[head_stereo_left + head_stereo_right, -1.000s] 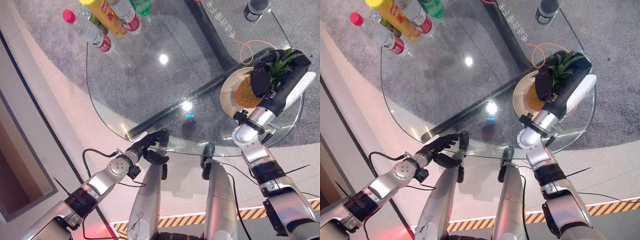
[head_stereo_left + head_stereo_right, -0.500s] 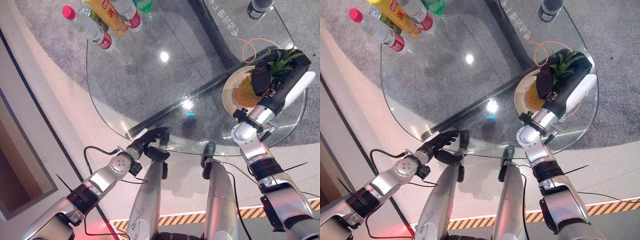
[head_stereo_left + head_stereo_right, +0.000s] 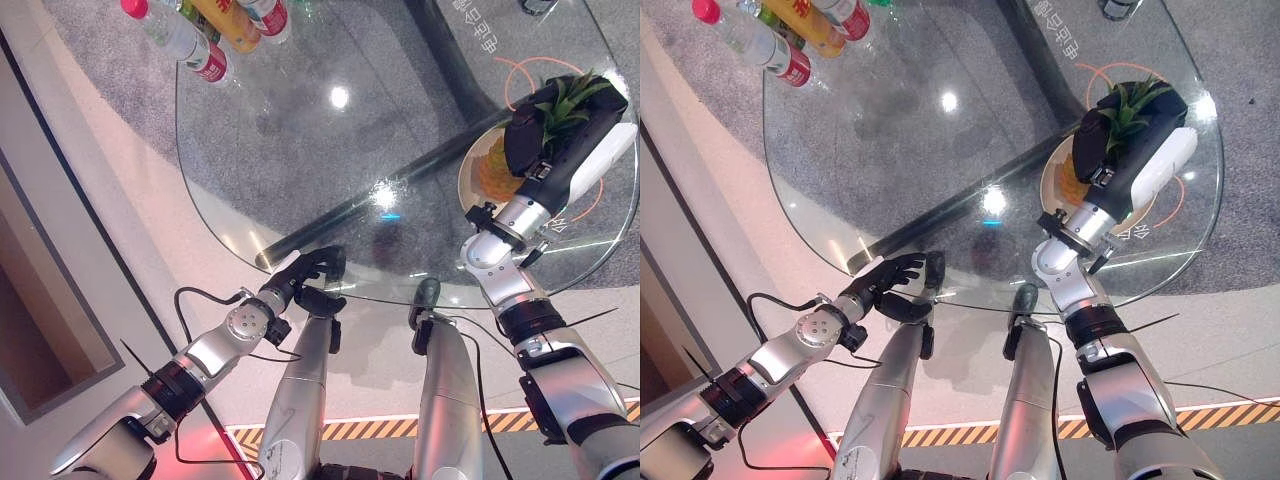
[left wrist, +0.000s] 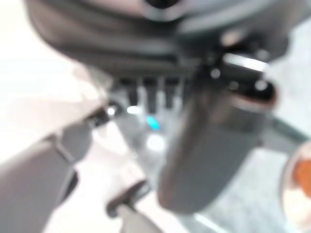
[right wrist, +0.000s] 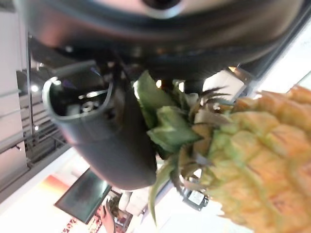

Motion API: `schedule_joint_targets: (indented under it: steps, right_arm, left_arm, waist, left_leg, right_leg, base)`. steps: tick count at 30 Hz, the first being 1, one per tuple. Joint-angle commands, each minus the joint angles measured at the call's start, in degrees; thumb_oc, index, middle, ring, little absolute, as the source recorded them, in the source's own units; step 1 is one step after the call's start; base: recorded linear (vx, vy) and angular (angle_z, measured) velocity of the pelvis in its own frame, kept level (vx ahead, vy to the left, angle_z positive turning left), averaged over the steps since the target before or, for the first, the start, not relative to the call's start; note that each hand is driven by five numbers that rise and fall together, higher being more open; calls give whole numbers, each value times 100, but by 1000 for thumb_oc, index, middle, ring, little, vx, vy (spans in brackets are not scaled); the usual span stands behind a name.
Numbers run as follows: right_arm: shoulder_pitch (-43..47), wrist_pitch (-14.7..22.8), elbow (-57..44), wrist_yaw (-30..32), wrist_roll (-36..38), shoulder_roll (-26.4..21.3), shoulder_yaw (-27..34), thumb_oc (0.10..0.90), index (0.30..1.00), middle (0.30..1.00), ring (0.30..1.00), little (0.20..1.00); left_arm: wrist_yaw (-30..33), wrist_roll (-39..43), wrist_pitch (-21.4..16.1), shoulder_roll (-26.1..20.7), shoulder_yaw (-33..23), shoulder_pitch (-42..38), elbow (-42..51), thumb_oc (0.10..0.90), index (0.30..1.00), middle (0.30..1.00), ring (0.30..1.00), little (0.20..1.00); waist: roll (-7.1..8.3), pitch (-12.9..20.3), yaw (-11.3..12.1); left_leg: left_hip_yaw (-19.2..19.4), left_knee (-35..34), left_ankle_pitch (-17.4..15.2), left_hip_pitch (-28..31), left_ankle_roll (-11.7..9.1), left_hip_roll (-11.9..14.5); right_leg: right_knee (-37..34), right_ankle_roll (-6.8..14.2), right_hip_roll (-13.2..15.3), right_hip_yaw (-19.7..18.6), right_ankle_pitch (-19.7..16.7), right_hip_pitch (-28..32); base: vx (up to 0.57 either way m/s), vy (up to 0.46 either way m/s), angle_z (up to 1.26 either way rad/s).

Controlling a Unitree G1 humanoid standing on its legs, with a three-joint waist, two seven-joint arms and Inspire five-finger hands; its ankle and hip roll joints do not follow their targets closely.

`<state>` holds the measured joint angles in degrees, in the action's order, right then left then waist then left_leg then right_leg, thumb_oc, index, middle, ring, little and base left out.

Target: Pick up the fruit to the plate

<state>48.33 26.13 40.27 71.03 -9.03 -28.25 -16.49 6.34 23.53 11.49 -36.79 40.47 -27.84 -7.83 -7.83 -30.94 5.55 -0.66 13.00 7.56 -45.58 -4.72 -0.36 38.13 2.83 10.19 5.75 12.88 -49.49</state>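
Note:
A pineapple with a green crown lies on the pale plate at the right end of the glass table. My right hand is shut on it near the crown, the dark thumb against the leaves. The right wrist view shows the yellow-orange fruit and its leaves right beside my thumb. My left hand hovers at the table's near edge with curled fingers and holds nothing.
Several bottles stand at the table's far left corner. A dark bar runs under the glass from the near edge toward the plate. An orange ring shows beyond the plate, over grey carpet.
The camera has shifted, so the whole scene sits a little differently. My right hand still holds the pineapple at the plate, and the left hand stays at the near table edge.

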Motion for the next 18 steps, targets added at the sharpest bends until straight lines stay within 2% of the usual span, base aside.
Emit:
schedule_joint_targets:
  steps: [1,9,16,17,18]
  right_arm:
    - [490,379,-185,471,-244,-572,-50,100,300,300,300,200]
    - [462,47,210,223,-423,-608,-317,100,300,300,300,200]
    - [474,33,413,22,-296,-747,-506,100,300,300,300,200]
    - [429,53,409,-11,-240,-748,-493,149,342,342,342,249]
    - [389,54,392,-47,-188,-738,-474,597,726,726,726,697]
  left_arm:
    - [128,123,-244,162,251,16,288,800,900,900,900,900]
    - [200,12,-375,250,273,-13,210,800,900,900,900,900]
    - [138,46,-420,122,238,-20,223,800,900,900,900,900]
    - [128,26,-467,109,227,7,222,800,900,900,900,900]
    - [122,8,-491,108,211,23,222,800,900,900,900,900]
  waist:
    - [-156,115,-122]
    - [-165,115,-129]
    - [-173,115,-117]
    - [-168,115,-122]
    - [-160,115,-126]
  left_leg:
    - [337,1186,-887,-85,506,-481]
    - [361,1195,-877,-95,520,-508]
    - [361,1171,-868,-92,503,-513]
    - [358,1152,-865,-81,504,-515]
    - [358,1138,-864,-69,510,-517]
  right_leg:
    - [-1422,95,-215,420,-1495,215]
    - [-1441,98,-228,420,-1528,208]
    - [-1478,101,-216,439,-1558,214]
    - [-1492,99,-225,433,-1560,224]
    - [-1504,96,-234,432,-1561,235]
  base:
    - [-12,30,0]
    - [0,0,0]
    - [0,0,0]
    - [0,0,0]
    - [0,0,0]
